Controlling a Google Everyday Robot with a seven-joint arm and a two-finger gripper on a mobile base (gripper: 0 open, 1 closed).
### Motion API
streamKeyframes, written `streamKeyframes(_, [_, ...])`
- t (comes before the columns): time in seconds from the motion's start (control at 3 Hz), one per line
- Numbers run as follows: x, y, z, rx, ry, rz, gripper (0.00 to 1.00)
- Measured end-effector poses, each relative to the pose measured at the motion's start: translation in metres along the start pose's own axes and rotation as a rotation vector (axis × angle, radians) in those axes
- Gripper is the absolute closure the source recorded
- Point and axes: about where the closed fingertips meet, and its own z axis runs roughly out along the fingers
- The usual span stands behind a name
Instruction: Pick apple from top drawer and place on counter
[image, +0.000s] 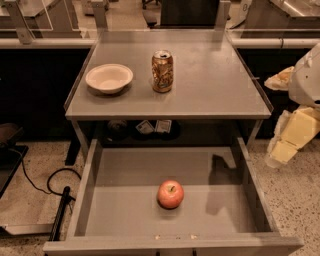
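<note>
one black cable (54, 179) loops on the floor at far left, beside the table leg. next we see the counter (210, 85) with two items on its left half. a white bowl (109, 77) sits near the left edge. an upright soda can (162, 71) stands just right of it, near but not touching. the right half of the counter is bare metal.

below it the top drawer (125, 215) is pulled open toward us. the apple (170, 194) sits on the drawer floor, roughly centred left to right and nearer the front panel than the back. its stem is up and it touches no wall. a dark shadow lies on the drawer floor to its right.

at far right the gripper (290, 140) hangs outside the drawer, off the table's right side, well apart from the apple. it has no hold on the apple. it is fully open.
</note>
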Motion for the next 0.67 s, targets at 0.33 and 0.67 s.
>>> streamKeyframes(0.33, [0.001, 0.020, 0.018, -0.042, -0.003, -0.011, 0.00])
streamKeyframes(0.67, [0.002, 0.045, 0.058, -0.126, -0.027, -0.006, 0.00])
